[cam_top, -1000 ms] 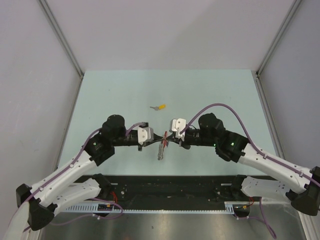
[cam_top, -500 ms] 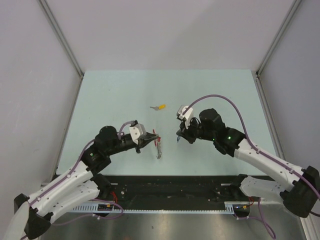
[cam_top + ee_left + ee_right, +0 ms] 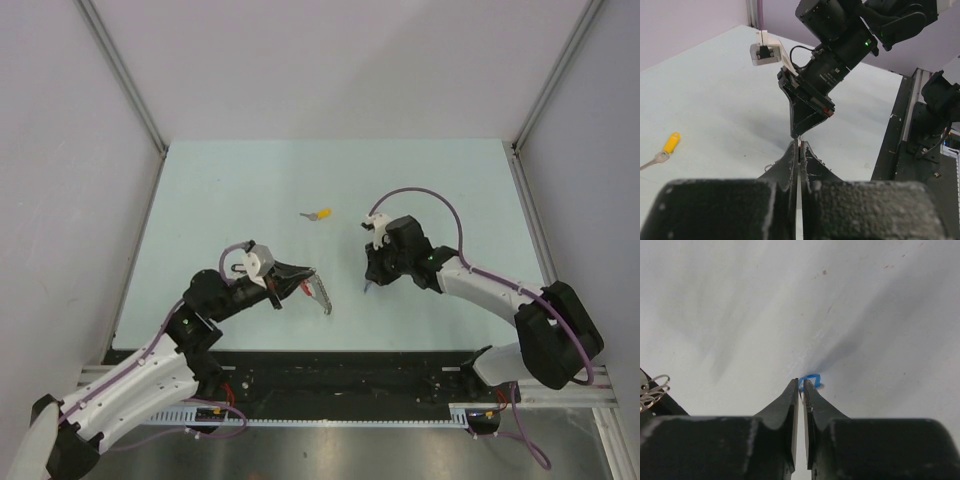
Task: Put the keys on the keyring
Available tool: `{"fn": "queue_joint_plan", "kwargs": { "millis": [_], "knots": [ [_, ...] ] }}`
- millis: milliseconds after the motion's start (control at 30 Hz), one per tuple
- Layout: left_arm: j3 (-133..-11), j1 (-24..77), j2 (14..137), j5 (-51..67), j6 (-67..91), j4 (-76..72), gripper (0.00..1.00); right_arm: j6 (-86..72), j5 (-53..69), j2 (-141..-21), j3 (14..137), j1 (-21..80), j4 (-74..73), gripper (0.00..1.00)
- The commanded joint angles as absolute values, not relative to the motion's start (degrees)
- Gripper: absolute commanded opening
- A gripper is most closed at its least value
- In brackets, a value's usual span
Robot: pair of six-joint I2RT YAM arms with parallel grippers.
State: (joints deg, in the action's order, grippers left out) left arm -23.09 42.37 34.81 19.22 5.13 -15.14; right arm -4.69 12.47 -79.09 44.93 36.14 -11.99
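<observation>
A: Where to look for the silvery chain keyring (image 3: 323, 297) with its red plastic tag?

B: Near the middle of the table (image 3: 220, 190), clamped in the shut left pincer (image 3: 310, 272), with dangling chain.

A: And the right pincer (image 3: 801, 382)?

B: Nearly together, with tips at the blue-capped silver key (image 3: 810, 376). Cannot tell whether gripped.

A: Advice?

B: Hold the ring steady, line the key's hole up with the ring's split, thread slowly.

A: Poses?

B: On the right, folded, tipped steeply down. On the left, stretched level, reaching right.

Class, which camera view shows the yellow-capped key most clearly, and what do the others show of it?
The left wrist view: there the yellow-capped key shows its yellow cap and silver blade apart. The top external view shows both too, but small; the right wrist view misses it.
</observation>
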Motion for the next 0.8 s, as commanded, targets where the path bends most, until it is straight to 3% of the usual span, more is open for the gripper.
{"fn": "queue_joint_plan", "kwargs": {
  "millis": [0, 100, 200, 467, 767],
  "knots": [
    [-21.1, 42.6, 35.2, 18.2, 9.8, -25.5, 0.0, -8.3, 13.4, -78.8, 44.4, 35.2, -3.8, 0.22],
    [-20.1, 42.6, 36.5, 18.1, 10.3, -28.5, 0.0, -9.1, 14.2, -77.3, 43.9, 34.9, -2.3, 0.37],
    [-20.0, 42.6, 38.2, 17.9, 10.4, -30.8, 0.0, -10.5, 14.0, -74.5, 43.0, 34.8, -0.9, 0.45],
    [-19.9, 42.6, 41.8, 17.1, 11.2, -36.0, 0.0, -18.1, 16.6, -61.1, 38.6, 37.6, 11.6, 0.56],
    [-19.9, 42.7, 44.3, 16.8, 13.0, -40.2, 0.0, -24.2, 11.9, -59.3, 33.9, 45.8, 30.5, 0.56]
  ]
}}
